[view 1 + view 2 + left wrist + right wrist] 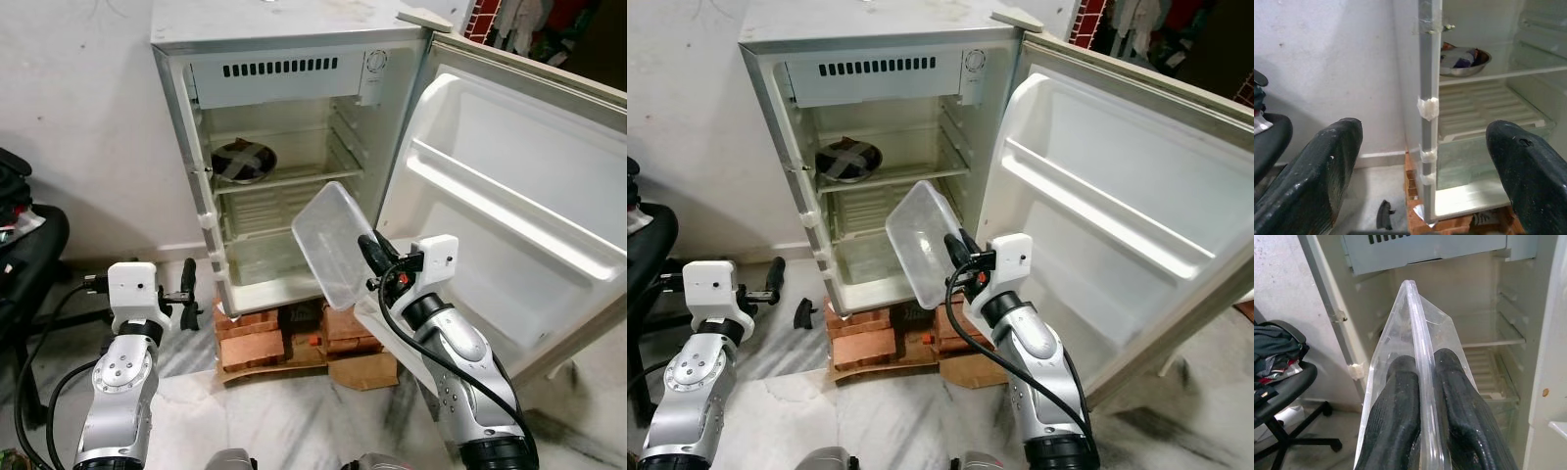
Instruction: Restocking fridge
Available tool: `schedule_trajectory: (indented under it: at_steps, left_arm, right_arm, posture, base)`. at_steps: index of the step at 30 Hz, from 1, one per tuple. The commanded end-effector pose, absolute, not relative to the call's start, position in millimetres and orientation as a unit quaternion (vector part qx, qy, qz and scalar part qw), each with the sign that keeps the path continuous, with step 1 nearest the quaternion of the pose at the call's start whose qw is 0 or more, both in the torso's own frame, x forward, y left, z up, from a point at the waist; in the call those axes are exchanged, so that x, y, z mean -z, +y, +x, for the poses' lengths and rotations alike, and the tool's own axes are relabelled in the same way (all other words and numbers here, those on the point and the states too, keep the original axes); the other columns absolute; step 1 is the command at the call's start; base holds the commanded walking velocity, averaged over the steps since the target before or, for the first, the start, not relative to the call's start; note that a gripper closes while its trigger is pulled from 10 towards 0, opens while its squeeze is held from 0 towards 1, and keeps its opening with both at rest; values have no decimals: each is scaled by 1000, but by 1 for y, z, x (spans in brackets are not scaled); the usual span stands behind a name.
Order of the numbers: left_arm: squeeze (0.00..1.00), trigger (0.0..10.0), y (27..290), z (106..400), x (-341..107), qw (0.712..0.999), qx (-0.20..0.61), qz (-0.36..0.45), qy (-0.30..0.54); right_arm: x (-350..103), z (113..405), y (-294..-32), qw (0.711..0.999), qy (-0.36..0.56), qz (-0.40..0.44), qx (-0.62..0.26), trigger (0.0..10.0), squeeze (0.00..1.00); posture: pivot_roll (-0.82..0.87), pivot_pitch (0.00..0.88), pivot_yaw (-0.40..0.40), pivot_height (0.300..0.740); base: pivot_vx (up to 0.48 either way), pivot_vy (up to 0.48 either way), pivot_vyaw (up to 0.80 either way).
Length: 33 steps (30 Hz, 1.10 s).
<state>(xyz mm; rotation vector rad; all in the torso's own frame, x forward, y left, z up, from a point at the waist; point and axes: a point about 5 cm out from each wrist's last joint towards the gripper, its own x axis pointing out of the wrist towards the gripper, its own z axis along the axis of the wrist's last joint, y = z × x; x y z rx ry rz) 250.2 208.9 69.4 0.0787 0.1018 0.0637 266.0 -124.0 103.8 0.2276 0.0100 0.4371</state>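
one clear tray (331, 241) between right gripper (375, 257) fingers (1396, 431)

We see even, bright daylight, soft shadows. Fridge (294, 147) interior pale, mildly washed out. Head views sharp, slight wide-angle bending at edges. Wrist views softer; near fingers (1322, 176) blurred, out of focus.

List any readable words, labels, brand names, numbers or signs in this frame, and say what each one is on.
None can be read.
Thermostat dial at the top right inside the fridge: any markings are too small to read.
Clear plastic container held in the right claw: no label visible.
Steel bowl on the upper shelf: dark wrapped contents, no legible print.
Fridge door inner liner: plain, no sticker visible.
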Motion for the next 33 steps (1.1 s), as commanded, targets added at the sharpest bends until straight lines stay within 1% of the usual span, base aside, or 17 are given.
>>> schedule_trajectory:
  at_steps: [1,3,5,14,26,28,33]
  left_arm:
    - [0,10000,212,249,-70,997,-33,41,51]
    - [0,10000,213,248,-70,997,-34,36,51]
    - [0,10000,213,248,-70,997,-30,40,50]
    - [0,10000,209,249,-71,998,-20,40,47]
    - [0,10000,206,250,-72,998,-1,44,43]
    - [0,10000,205,250,-71,998,0,42,46]
    - [0,10000,203,251,-69,998,8,43,53]
  right_arm:
    - [-109,267,-125,971,-7,108,-213,10000,0]
    - [-109,267,-125,971,-8,109,-212,10000,0]
    - [-108,267,-125,971,-8,109,-211,10000,0]
    - [-108,268,-125,972,-6,112,-207,10000,0]
    - [-109,271,-128,977,-8,107,-186,10000,0]
    - [-109,271,-129,977,-9,105,-183,10000,0]
    - [-109,274,-133,982,-9,101,-159,10000,0]
  posture:
    - [18,4,-25,740]
    - [19,5,-26,740]
    - [22,7,-27,740]
    - [18,7,-26,740]
    - [17,9,-26,740]
    - [17,10,-26,740]
    - [16,12,-27,740]
  base:
    - [0,0,794]
    - [127,0,791]
    - [302,345,788]
    - [329,349,0]
    - [427,0,0]
    - [244,0,0]
    - [0,0,0]
